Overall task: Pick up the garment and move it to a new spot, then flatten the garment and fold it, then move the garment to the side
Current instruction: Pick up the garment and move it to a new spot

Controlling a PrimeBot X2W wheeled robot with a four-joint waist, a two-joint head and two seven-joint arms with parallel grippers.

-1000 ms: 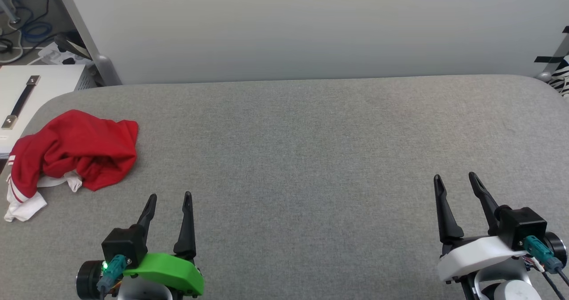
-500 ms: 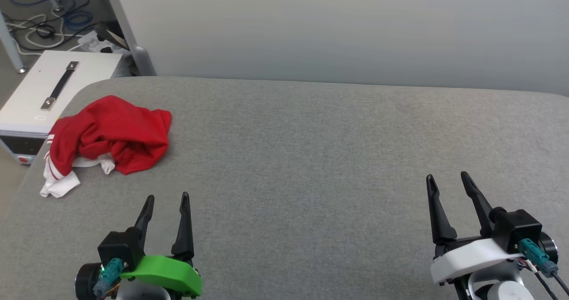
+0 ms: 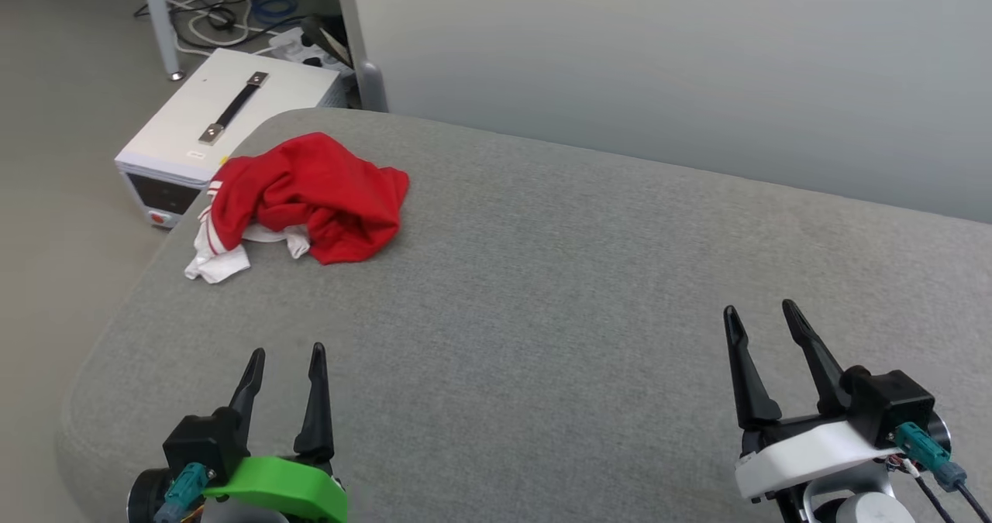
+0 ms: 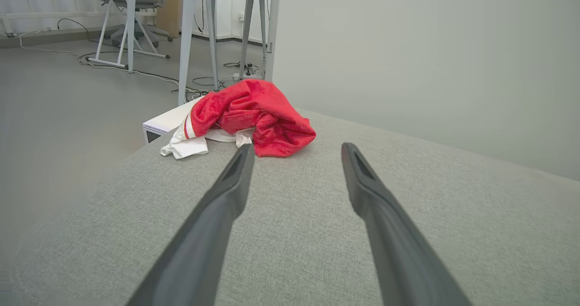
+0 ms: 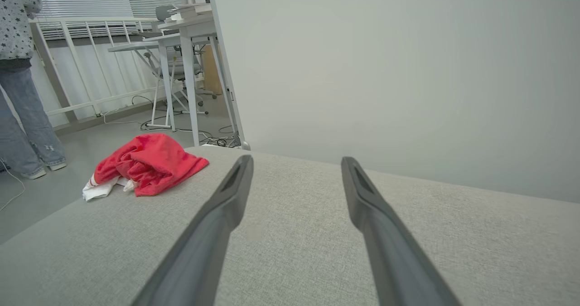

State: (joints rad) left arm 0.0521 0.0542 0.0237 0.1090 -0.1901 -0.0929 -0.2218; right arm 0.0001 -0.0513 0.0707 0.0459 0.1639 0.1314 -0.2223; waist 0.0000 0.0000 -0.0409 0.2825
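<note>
Lying bunched far left, garment [image 3: 310, 197] looks soft, light, floppy; prob. pinch raised red fold. Spread, empty: left gripper [image 3: 286, 350] & right gripper [image 3: 759, 307].

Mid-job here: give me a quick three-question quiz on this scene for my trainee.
1. Fill in: the fingers of the left gripper and the right gripper stand ___, holding nothing.
2. True or false: the garment lies flat and spread out on the grey table.
3. Which is nearer the garment? A) left gripper B) right gripper C) both equally near
Key: 1 open; 2 false, it lies crumpled near the table's far left corner; 3 A.
</note>
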